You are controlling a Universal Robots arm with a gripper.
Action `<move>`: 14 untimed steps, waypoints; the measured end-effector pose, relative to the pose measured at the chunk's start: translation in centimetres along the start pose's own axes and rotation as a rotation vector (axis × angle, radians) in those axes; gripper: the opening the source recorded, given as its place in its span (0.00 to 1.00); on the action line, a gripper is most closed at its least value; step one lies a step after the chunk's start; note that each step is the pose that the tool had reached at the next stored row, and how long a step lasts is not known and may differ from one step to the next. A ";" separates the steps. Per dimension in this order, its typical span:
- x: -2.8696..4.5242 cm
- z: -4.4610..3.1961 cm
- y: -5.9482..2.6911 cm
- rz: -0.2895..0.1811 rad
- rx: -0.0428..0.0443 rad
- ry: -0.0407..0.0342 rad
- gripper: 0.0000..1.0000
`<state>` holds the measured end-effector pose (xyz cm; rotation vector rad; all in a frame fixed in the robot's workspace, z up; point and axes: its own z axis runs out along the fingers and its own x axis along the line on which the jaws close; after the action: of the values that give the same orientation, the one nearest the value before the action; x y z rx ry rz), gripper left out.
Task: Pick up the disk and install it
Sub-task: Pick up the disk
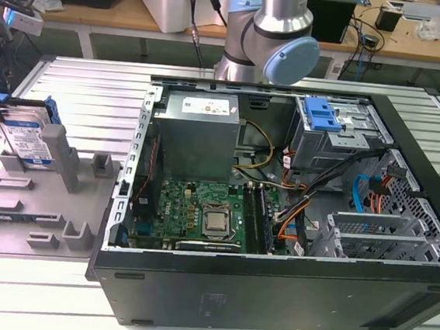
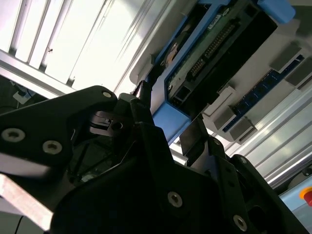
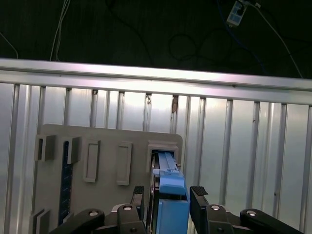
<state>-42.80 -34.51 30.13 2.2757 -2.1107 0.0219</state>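
The black gripper's [image 3: 168, 191] fingers [image 3: 199, 194] stand apart, straddling the narrow top edge of the flat silver blue-framed disk [image 3: 165, 168]. The disk stands upright in the grey plastic holder [image 1: 45, 195], its long axis running on from the fingertips. The open black computer case [image 1: 269, 298] lies well apart.

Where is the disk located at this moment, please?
The disk stands upright in the grey holder at the exterior view's left, beside the open computer case. In the first wrist view, the end effector straddles its blue frame.
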 end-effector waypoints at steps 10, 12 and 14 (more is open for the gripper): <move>0.01 0.10 -0.01 0.000 0.0000 0.0000 0.50; 0.01 0.12 -0.01 0.000 0.0000 -0.0001 0.48; 0.01 0.14 -0.01 0.000 0.0000 0.0000 0.48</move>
<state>-42.79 -34.52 29.99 2.2757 -2.1106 0.0218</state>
